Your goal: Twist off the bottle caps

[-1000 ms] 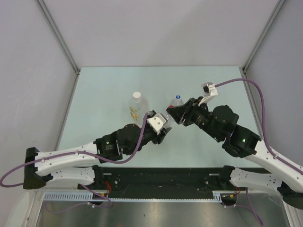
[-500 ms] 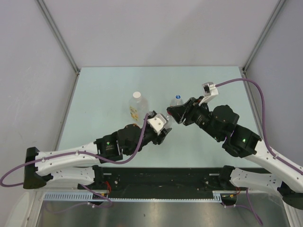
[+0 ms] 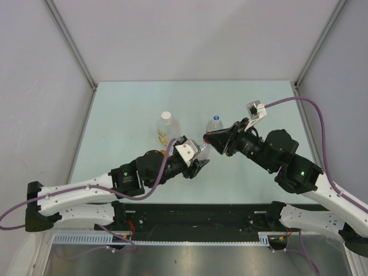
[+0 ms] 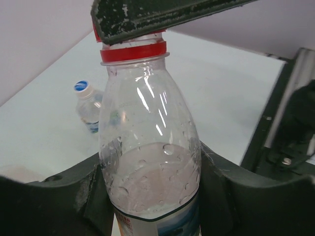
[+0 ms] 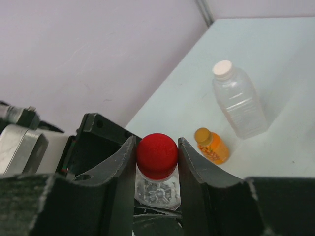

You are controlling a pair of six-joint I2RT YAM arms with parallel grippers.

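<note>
My left gripper is shut on the body of a clear bottle with a red collar ring, and holds it upright. My right gripper is shut on this bottle's red cap, one finger on each side. A smaller bottle with a blue cap stands behind them. A large clear bottle with a white cap stands to the left.
A small orange bottle-like object stands next to the large bottle, and shows as yellow-orange in the top view. The pale green table is bounded by grey walls at the back and both sides.
Both arms have shifted slightly and the right gripper has closed on the cap, while the left has kept its hold. The left gripper has drawn a little left and the right arm's elbow has swung a little right.
</note>
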